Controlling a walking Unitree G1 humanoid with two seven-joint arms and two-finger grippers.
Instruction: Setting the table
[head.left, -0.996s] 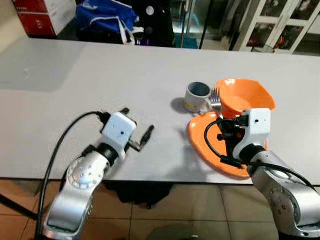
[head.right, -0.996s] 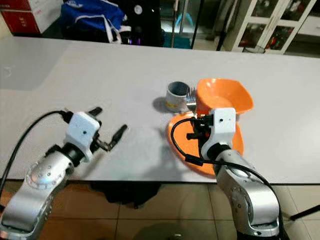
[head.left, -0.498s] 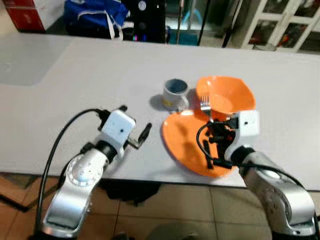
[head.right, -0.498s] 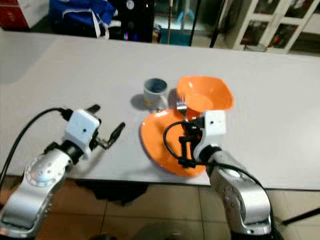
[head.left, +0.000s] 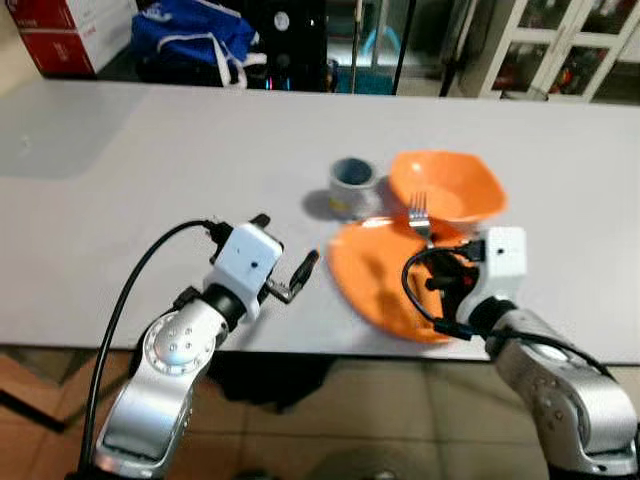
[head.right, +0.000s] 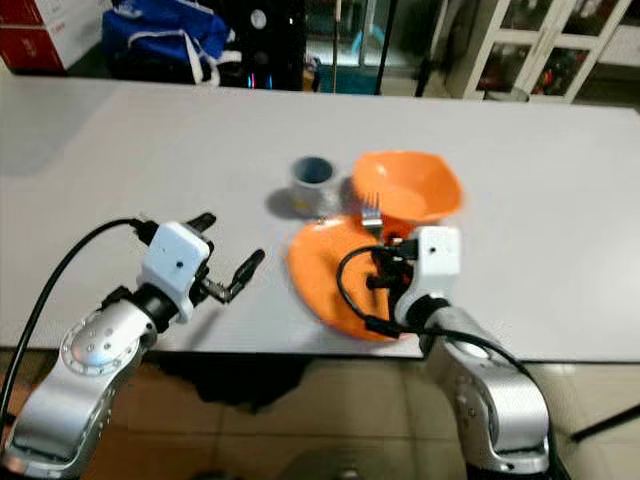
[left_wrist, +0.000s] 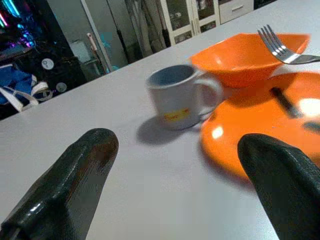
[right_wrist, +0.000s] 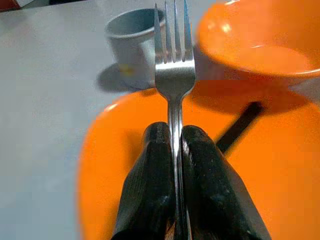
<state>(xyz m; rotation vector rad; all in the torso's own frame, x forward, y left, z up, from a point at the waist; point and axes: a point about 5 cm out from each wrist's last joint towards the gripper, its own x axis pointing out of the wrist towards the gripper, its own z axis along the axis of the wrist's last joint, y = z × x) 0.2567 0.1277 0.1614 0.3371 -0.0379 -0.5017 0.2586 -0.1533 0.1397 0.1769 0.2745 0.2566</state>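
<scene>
An orange plate (head.left: 378, 283) lies near the front edge of the grey table (head.left: 150, 160). An orange bowl (head.left: 446, 186) sits just behind it, with a grey mug (head.left: 352, 185) to the bowl's left. My right gripper (head.left: 440, 268) hovers over the plate's right part, shut on a silver fork (right_wrist: 174, 75). The fork's tines (head.left: 417, 208) point toward the bowl's near rim. My left gripper (head.left: 284, 243) is open above bare table left of the plate, holding nothing. In the left wrist view its fingers (left_wrist: 75, 180) frame the mug (left_wrist: 177, 97) and plate (left_wrist: 260, 125).
Beyond the table's far edge are a blue bag (head.left: 190, 35), red boxes (head.left: 65, 30) and dark equipment (head.left: 290, 40). White glass-door cabinets (head.left: 570, 50) stand at the back right. Tiled floor (head.left: 330, 420) lies below the front edge.
The head view has shifted. My right gripper has carried the fork rightward and nearer, from beside the mug to over the plate before the bowl. The left gripper stays open but has moved closer to the plate.
</scene>
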